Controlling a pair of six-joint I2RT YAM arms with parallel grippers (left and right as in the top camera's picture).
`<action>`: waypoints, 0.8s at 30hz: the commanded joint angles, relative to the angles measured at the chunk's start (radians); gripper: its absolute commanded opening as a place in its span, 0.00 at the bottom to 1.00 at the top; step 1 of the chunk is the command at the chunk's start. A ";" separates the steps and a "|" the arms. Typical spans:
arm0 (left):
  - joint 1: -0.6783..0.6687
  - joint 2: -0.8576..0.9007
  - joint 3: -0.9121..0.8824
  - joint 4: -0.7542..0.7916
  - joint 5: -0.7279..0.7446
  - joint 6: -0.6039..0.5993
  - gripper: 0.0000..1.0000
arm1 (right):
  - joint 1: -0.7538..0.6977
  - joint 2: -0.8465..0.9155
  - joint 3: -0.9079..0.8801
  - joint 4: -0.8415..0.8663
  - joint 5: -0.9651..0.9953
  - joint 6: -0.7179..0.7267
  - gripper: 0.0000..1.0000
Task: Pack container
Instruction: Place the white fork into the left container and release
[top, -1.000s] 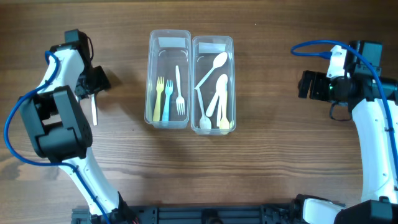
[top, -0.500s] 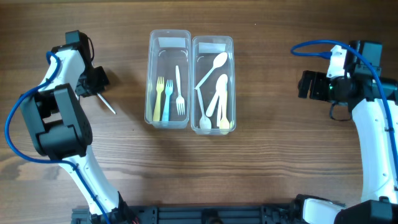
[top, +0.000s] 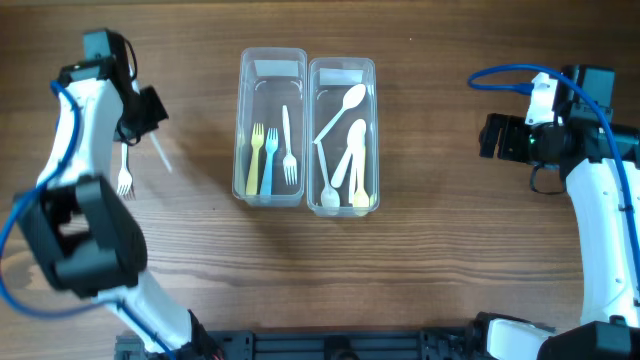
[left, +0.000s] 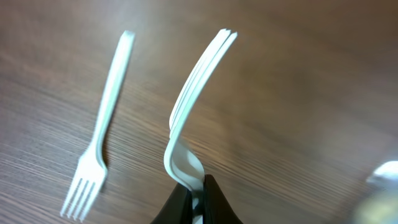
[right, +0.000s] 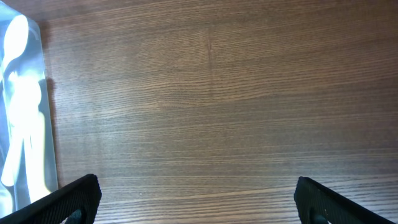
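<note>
My left gripper (top: 146, 122) hovers over the table left of the containers, shut on a white plastic utensil (top: 160, 155). In the left wrist view the gripper (left: 200, 188) pinches the curved end, and the long part is a fork's tines seen from the side. A white fork (top: 124, 170) lies flat on the wood beside it (left: 99, 143). The left clear container (top: 272, 62) holds forks (top: 268, 160). The right clear container (top: 342, 70) holds white spoons (top: 350, 150). My right gripper (top: 490, 135) stands open and empty over bare wood at the far right (right: 199, 202).
The two containers sit side by side at the table's middle back. The spoon container's edge (right: 25, 112) shows at the left of the right wrist view. A blue cable (top: 505, 72) loops above the right arm. Bare wood lies between the containers and each arm.
My left gripper has shut on the white utensil and moved up with it, swinging it diagonal. A white fork now lies uncovered on the table. The right arm has not moved.
</note>
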 joint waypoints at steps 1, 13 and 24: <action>-0.104 -0.183 -0.001 -0.013 0.216 -0.015 0.06 | 0.001 0.002 -0.004 0.002 0.013 -0.011 1.00; -0.450 -0.215 -0.003 -0.016 0.181 -0.009 0.22 | 0.001 0.002 -0.004 0.002 0.013 -0.010 1.00; -0.340 -0.299 0.035 -0.033 -0.029 -0.008 0.63 | 0.001 0.002 -0.004 0.002 0.013 -0.011 1.00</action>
